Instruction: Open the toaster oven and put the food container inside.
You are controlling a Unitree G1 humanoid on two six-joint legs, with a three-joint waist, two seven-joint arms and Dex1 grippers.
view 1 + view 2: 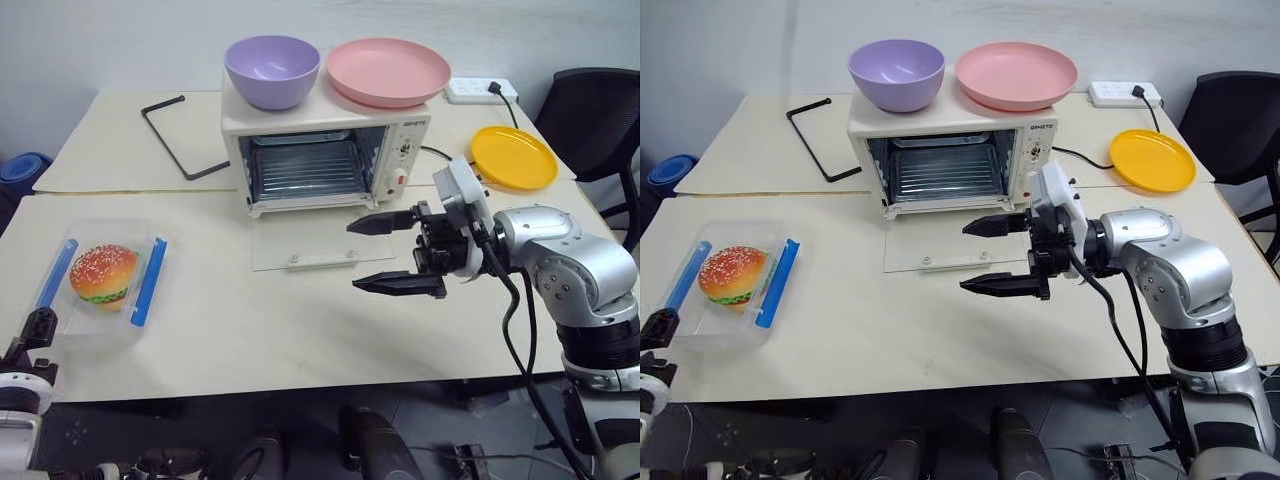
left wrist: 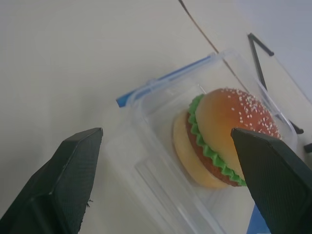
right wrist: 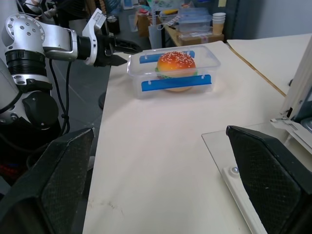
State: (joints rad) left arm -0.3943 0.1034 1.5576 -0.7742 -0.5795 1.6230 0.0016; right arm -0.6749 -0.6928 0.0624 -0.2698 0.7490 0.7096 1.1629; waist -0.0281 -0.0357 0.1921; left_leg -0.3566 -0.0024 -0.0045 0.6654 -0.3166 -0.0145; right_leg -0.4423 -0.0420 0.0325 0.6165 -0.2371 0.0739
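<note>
1. Cream tabletop (image 1: 300, 330) carries everything — at its near left edge the left gripper (image 3: 119, 52) gapes wide, just short of the food container (image 1: 100, 278).
2. Mid-table, the right gripper (image 1: 385, 255) — jaws spread, empty — hovers beside the lowered glass door (image 1: 320, 248).
3. Beyond, the toaster oven (image 1: 325, 150) stands open.

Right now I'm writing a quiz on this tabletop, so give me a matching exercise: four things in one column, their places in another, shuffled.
Things:
1. purple bowl
2. yellow plate
3. food container
4. glass door

Places:
A. lying flat on the table before the toaster oven
B. on the table right of the oven
C. on the oven's top, beside the pink plate
D. near the table's left front, by the left end effector

Pairs: 1-C, 2-B, 3-D, 4-A
</note>
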